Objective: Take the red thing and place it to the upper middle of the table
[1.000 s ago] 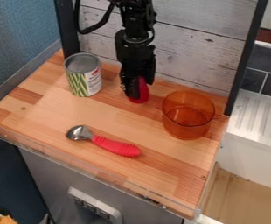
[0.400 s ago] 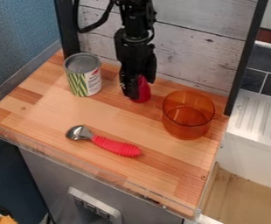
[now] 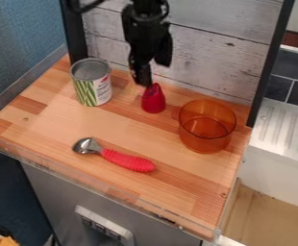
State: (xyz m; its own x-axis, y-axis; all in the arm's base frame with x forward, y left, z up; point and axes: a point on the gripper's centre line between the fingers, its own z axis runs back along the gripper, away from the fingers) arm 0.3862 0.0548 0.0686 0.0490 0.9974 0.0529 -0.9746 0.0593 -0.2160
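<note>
- The gripper [image 3: 154,75] hangs open over the red cone-shaped object [image 3: 154,99], which stands upright at the tabletop's [image 3: 129,126] far middle.
- A tin can [image 3: 92,85] stands left, a transparent orange cup [image 3: 206,137] right.
- A red-handled spoon [image 3: 122,158] lies nearer.

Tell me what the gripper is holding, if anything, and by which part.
Nothing is held: the gripper is open above the red thing, which stands on the wooden table.

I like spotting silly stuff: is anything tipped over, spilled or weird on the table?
No, nothing looks odd. The can, the orange cup and the red thing stand upright, the spoon lies down, and I see no spill.
</note>
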